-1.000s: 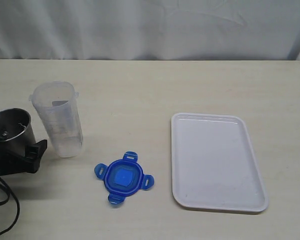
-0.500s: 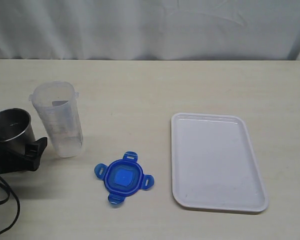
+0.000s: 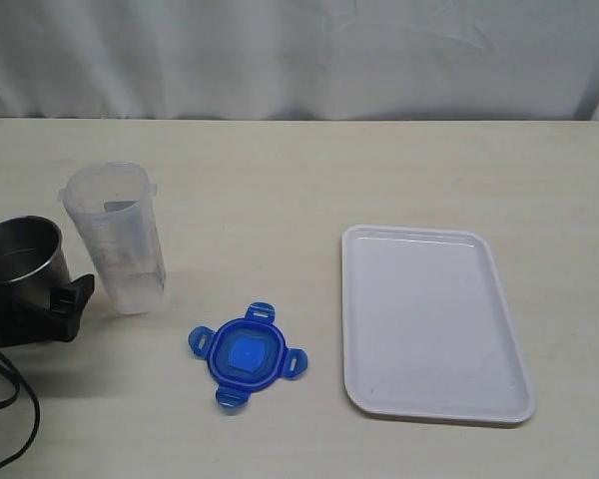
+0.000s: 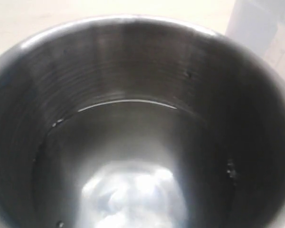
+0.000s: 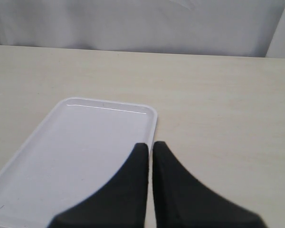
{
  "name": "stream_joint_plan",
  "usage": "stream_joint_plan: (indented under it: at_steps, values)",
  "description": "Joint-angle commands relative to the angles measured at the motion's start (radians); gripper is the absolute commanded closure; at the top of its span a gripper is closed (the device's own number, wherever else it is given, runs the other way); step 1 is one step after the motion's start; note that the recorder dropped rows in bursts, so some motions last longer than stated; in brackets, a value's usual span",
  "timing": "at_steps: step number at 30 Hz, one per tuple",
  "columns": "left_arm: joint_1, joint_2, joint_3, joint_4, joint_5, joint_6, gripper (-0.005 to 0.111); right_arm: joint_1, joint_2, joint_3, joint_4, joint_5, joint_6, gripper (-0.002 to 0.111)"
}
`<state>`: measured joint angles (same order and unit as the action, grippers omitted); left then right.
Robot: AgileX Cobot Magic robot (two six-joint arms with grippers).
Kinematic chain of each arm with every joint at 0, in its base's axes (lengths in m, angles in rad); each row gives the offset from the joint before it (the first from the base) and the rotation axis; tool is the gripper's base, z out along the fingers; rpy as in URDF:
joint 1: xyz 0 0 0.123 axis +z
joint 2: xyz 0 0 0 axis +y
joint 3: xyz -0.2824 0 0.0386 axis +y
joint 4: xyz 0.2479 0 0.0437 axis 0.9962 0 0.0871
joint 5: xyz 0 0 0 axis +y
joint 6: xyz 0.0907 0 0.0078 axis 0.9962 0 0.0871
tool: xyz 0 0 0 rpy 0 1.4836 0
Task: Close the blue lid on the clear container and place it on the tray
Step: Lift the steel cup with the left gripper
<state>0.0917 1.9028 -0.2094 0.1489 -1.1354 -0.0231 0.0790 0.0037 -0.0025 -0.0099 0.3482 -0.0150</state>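
The clear container [image 3: 117, 239] stands upright and open at the table's left. In front of it and to its right, the blue lid [image 3: 247, 355] lies flat on the table, apart from everything. The white tray [image 3: 434, 319] lies at the right with nothing on it. My left gripper [image 3: 35, 304] is at the far left around a steel cup [image 3: 22, 254]. One black finger [image 3: 73, 297] shows beside the cup, and the cup's inside [image 4: 133, 142] fills the left wrist view and hides the jaws. My right gripper [image 5: 150, 144] is shut on nothing, in front of the tray.
The steel cup stands just left of the clear container, nearly touching it. A black cable [image 3: 15, 399] loops at the front left corner. A white curtain [image 3: 299, 50] hangs behind the table's far edge.
The steel cup and the left gripper stayed put. Nothing else moved either.
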Motion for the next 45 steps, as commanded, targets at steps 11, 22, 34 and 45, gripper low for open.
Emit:
stream_joint_plan:
  at_steps: [11, 22, 34, 45]
  values:
    - [0.002, 0.005, -0.005, -0.008, 0.014, -0.007, 0.025, -0.007, -0.004, 0.003, -0.002, -0.003, 0.0, 0.104]
    - [0.002, 0.005, -0.005, 0.026, 0.062, -0.009, 0.084, -0.007, -0.004, 0.003, -0.002, -0.003, 0.0, 0.104]
    - [0.002, 0.003, -0.005, 0.038, 0.009, -0.057, 0.107, -0.007, -0.004, 0.003, -0.002, -0.003, 0.0, 0.104]
    - [0.002, -0.11, -0.005, -0.039, 0.069, -0.014, 0.107, -0.007, -0.004, 0.003, -0.002, -0.003, 0.0, 0.104]
